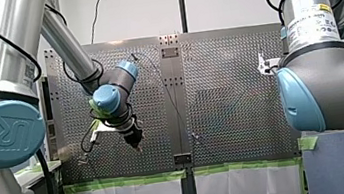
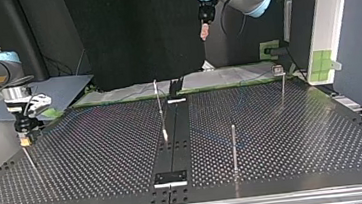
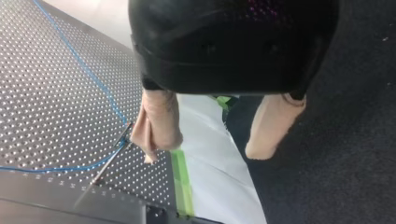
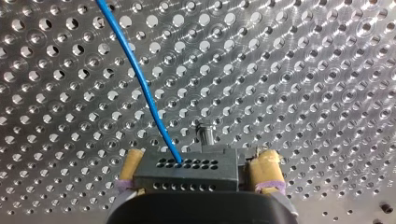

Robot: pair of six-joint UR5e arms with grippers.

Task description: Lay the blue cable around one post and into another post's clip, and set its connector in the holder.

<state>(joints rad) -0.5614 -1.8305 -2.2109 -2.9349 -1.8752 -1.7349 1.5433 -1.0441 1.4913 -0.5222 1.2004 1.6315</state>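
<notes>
The blue cable runs across the perforated table and ends in a dark connector block. That block sits between the yellow pads of my right gripper, which is open, with a small gap beside one pad. In the top view my right gripper hangs low over the table's left part. Further along, the cable bends at a thin post's clip. My left gripper hovers beyond that post, over the table's edge, beige pads open and empty. It is raised high in the top view.
Thin upright posts stand on the table. A dark centre strip with a black plate divides the board. Green tape and a white sheet border the table's edge under my left gripper.
</notes>
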